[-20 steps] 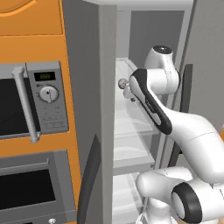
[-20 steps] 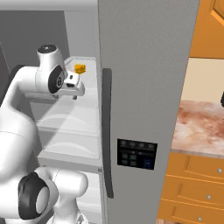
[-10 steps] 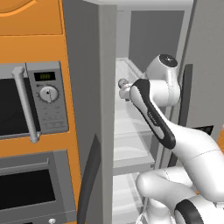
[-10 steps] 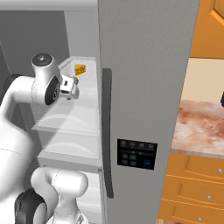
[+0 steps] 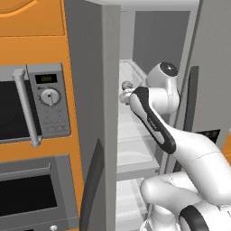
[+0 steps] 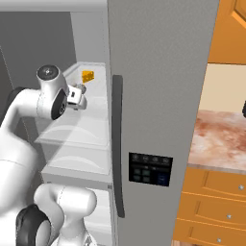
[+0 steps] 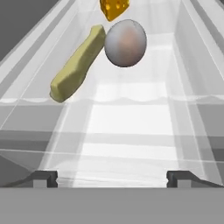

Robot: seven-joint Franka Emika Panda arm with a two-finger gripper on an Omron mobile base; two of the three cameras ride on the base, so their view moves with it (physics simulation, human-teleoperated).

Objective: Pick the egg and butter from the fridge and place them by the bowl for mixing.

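The robot is a glossy white arm built of thick, rounded, tube-like links that swell at each joint. A round dark grey cap (image 5: 168, 68) closes the end of the upper joint, with a small pale mark at its centre. A long black curved band (image 5: 152, 118) runs along the forearm link. A black ring (image 6: 30, 227) circles the bulbous elbow joint. The small white wrist block (image 6: 73, 95) carries dark square markings. Two small dark grey finger tips (image 7: 42, 178) are blocky and flat-topped.
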